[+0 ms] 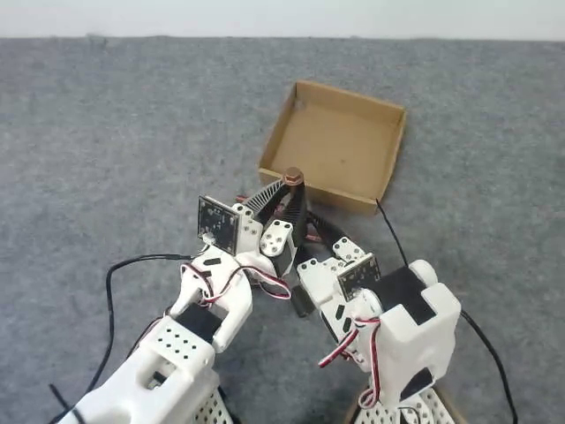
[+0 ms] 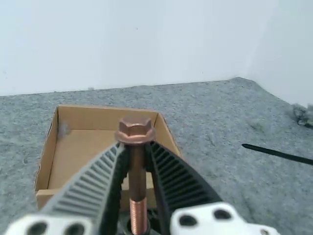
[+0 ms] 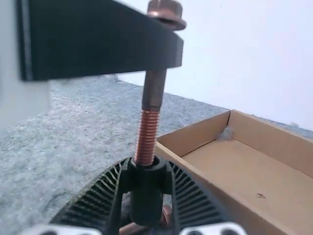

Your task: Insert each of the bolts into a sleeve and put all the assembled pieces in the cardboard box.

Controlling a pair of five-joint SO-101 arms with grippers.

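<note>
My left gripper (image 2: 134, 152) is shut on a copper bolt (image 2: 133, 131), which stands upright with its hex head above the ribbed fingers. In the high view this bolt (image 1: 293, 177) stands just in front of the cardboard box (image 1: 322, 191). Directly below it, my right gripper (image 3: 146, 172) is shut on a black sleeve (image 3: 146, 188). The bolt's threaded end (image 3: 146, 139) reaches into the sleeve's top opening. The open box (image 3: 244, 176) is empty and lies just beyond both grippers.
Copper pieces (image 3: 146, 226) lie on the grey carpet under the sleeve, mostly hidden. A black cable (image 1: 394, 237) runs from the box's near corner past the right arm. Grey carpet (image 1: 115, 132) stretches out on both sides of the box.
</note>
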